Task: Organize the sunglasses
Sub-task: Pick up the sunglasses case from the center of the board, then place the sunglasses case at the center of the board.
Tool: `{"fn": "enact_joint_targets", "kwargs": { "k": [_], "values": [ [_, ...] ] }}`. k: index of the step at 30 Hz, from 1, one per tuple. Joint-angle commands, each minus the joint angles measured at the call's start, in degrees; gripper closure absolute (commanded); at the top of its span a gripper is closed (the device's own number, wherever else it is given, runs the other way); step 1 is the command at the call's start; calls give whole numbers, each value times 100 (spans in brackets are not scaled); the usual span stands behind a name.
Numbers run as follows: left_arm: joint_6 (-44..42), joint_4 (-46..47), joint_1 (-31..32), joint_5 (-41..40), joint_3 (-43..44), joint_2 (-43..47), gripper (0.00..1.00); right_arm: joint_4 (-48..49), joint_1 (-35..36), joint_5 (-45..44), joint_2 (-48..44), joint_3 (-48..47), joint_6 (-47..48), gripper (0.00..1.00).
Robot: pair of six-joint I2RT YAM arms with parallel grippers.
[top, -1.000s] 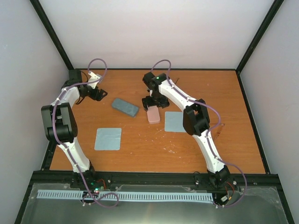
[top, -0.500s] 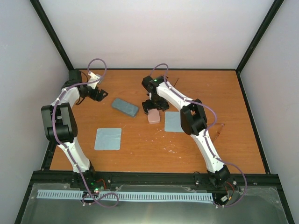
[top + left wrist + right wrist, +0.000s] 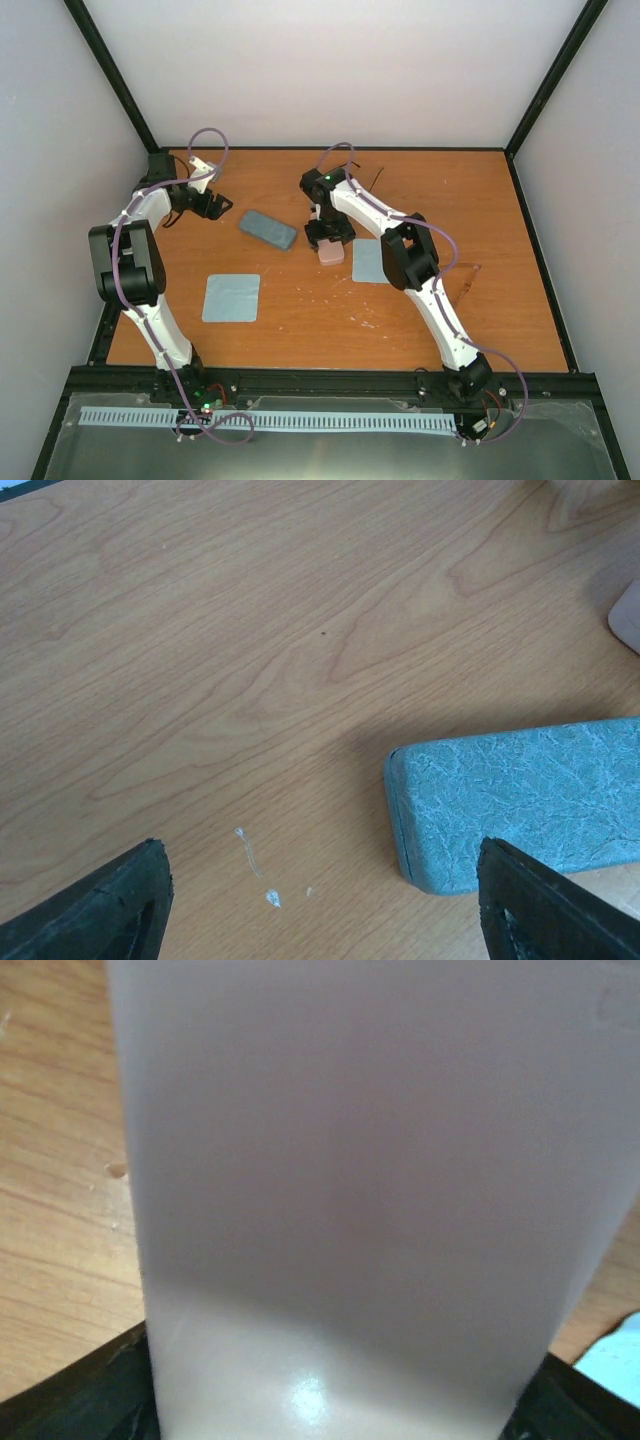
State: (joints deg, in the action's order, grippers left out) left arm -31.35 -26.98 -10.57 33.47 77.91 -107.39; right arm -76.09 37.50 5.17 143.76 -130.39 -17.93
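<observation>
Pink oblong case point(image 3: 329, 253) now sits between the prongs of the right tool point(image 3: 329, 236), that arm having swung in; pinched or not, can't tell. Over left, the left tool point(image 3: 214, 205) gapes wide, empty. Black-framed sunglasses point(image 3: 371, 181) lie far back on the orange wooden surface point(image 3: 300, 320), the pale reddish pair point(image 3: 466, 277) toward its right; white walls point(image 3: 330, 70) around

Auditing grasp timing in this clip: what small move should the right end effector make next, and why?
Likely close firmly on the pink case: the right end effector sits low over it, its fingers flank the case's sides in the wrist view, and contact can't be confirmed.
</observation>
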Motion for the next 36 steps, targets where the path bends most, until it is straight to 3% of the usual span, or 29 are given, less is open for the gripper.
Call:
{"fn": "enact_joint_targets", "kwargs": {
  "k": [1, 2, 6, 12, 18, 21, 24, 27, 36],
  "values": [
    [108, 8, -28, 191, 49, 131, 17, -1, 65, -37, 71, -11, 58, 34],
    [120, 1, -31, 214, 75, 131, 17, -20, 65, -53, 46, -16, 63, 41],
    [172, -96, -30, 345, 225, 133, 17, -146, 60, -165, -214, -6, 107, 49],
    [202, -514, 33, 1187, 618, 134, 17, -52, -67, 231, -1116, 265, 335, 52],
    [58, -774, 567, 1855, 644, 354, 18, 1981, -748, 2773, -2947, 2484, 390, 50],
    [229, -750, 871, 2223, 607, 391, 14, 2690, -931, 3623, -3472, 3221, 330, 50],
    [622, -575, 1012, 2718, 568, 341, 11, 3005, -937, 4143, -3614, 3508, 295, 50],
    [740, -554, 1226, 3026, 599, 286, 1, 3357, -930, 4465, -3604, 3599, 117, 50],
    [977, -396, 1572, 3448, 542, 236, 1, 3899, -900, 4927, -3417, 3361, -124, 49]
  ]
}}
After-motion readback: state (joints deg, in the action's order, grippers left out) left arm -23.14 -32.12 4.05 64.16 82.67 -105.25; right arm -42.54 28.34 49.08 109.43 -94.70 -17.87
